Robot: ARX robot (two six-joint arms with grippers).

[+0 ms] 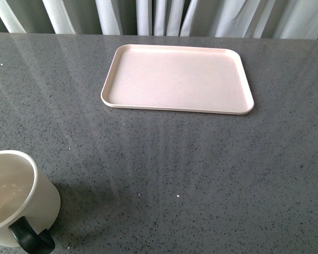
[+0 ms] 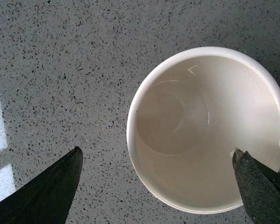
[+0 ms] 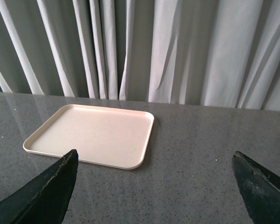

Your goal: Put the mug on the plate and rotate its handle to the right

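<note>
Front view tells you nothing is done yet: the mug (image 1: pixel 13 196) stands on the surface (image 1: pixel 201 174) well apart from the plate (image 1: pixel 175 109), its handle (image 1: pixel 29 238) facing away from the plate. Your left pincer (image 2: pixel 156 150) is spread wide above the mug and grips nothing. Your right pincer (image 3: pixel 154 153) is also wide open and empty.

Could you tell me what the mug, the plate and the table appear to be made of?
The mug looks like glazed ceramic: cream, thick-rimmed, with glints inside and a glossy black handle. The plate seems matte plastic or melamine, pale pink without shine. The table looks like polished speckled grey stone, reflecting the curtains.
</note>
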